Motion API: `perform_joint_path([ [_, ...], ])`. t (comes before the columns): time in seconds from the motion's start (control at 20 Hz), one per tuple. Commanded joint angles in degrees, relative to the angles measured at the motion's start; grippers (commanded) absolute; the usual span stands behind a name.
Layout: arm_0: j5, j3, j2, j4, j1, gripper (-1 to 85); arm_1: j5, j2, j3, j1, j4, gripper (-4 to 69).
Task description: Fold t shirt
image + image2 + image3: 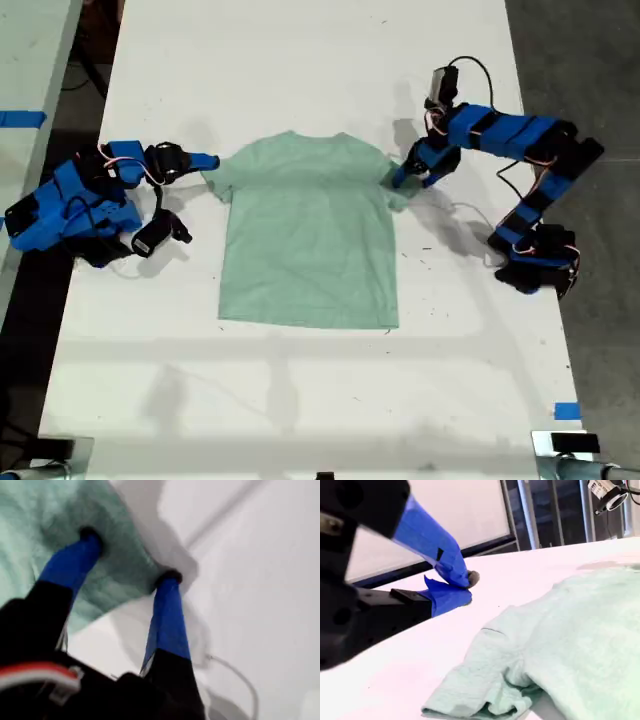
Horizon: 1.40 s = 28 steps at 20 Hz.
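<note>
The pale mint-green t shirt (305,245) lies spread flat on the white table (300,400), its neck toward the top of the exterior view. My first gripper (400,178) is down at the sleeve on the exterior view's right. It is open (131,555), with one fingertip (90,534) pressing on the fabric (45,510) and the other at the sleeve's edge. My second gripper (210,160) sits just off the sleeve on the exterior view's left. It is shut (467,587) with nothing in it, and the crumpled sleeve (485,680) lies beside it.
A strip of blue tape (567,410) marks the table near the lower right of the exterior view. A second table (30,60) with blue tape stands past a dark gap on that view's left. Dark floor borders the table on that view's right.
</note>
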Motion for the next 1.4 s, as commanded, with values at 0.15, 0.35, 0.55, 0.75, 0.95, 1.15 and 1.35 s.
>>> perform_joint_path([
  [0.15, -1.32, 0.7, 0.44, -0.09, 0.7, -0.3, 3.16, 5.01, -4.39, -2.81, 2.81, -0.7],
  [0.35, -1.41, 0.7, 0.44, -0.09, 0.53, -0.3, 3.78, 8.7, -16.61, -13.71, 9.49, -0.5],
  [0.55, -1.41, 0.7, 0.44, -0.09, 0.53, -0.3, 5.98, 3.87, -26.46, -26.54, 7.12, -0.2],
  [0.75, -1.41, 0.7, 0.44, -0.09, 0.53, -0.3, 6.06, -6.42, -35.51, -34.1, 3.52, 1.3],
  [0.95, -1.32, 0.7, 0.44, -0.09, 0.53, -0.3, 2.99, -7.47, -46.41, -34.37, 12.3, 38.5],
  [1.15, -1.32, 0.7, 0.44, -0.09, 0.53, -0.3, 4.83, 15.12, -32.43, -26.28, 19.07, -0.5],
  [1.35, -1.58, 0.88, 0.44, -0.62, 0.53, -0.3, 7.65, 52.73, 6.42, -27.51, 7.56, 1.2],
])
